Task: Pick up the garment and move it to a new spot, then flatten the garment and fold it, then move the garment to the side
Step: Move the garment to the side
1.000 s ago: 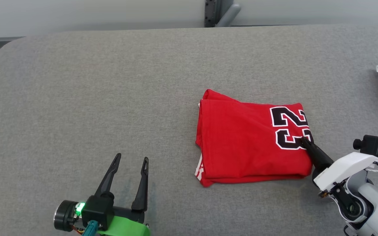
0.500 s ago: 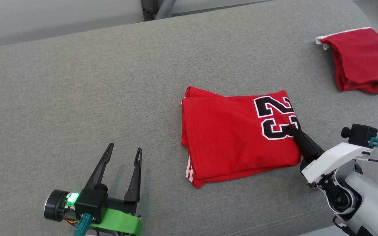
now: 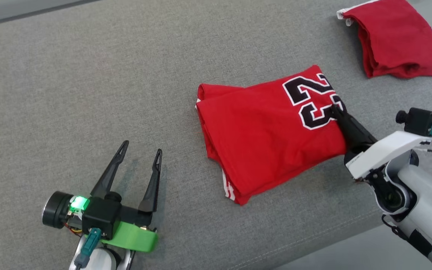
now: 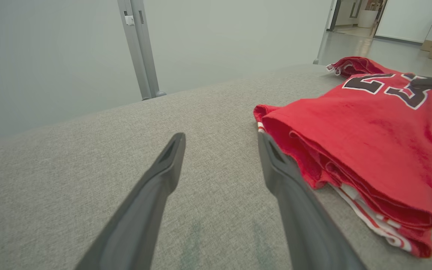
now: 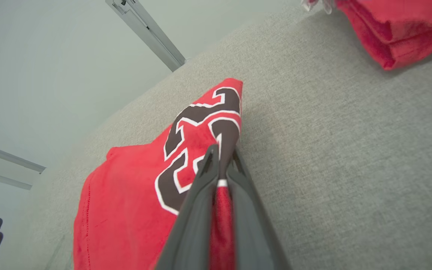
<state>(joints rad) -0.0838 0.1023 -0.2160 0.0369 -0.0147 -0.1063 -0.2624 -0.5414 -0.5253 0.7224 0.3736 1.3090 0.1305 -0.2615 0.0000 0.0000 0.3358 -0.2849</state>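
The garment (image 3: 268,131) is a folded red jersey with a black "23", lying on the grey padded table (image 3: 88,75). My right gripper (image 3: 336,110) is shut on the garment's right edge beside the number; in the right wrist view red cloth (image 5: 126,202) runs pinched between the two fingers (image 5: 201,195), and my right gripper (image 5: 221,153) reaches the "23". My left gripper (image 3: 141,150) is held open above the table, left of the garment and apart from it. In the left wrist view the folded edge of the garment (image 4: 351,142) lies just right of my left gripper (image 4: 219,144).
A second folded red garment (image 3: 396,37) lies at the table's far right corner, also seen in the right wrist view as a red pile (image 5: 396,26). The table's front edge (image 3: 332,240) runs close below my right arm. A metal post (image 4: 139,48) stands behind the table.
The head camera has turned, so the whole picture has shifted and tilted. The garment has swung with my right gripper, its numbered end now farther from me. The left gripper stays open.
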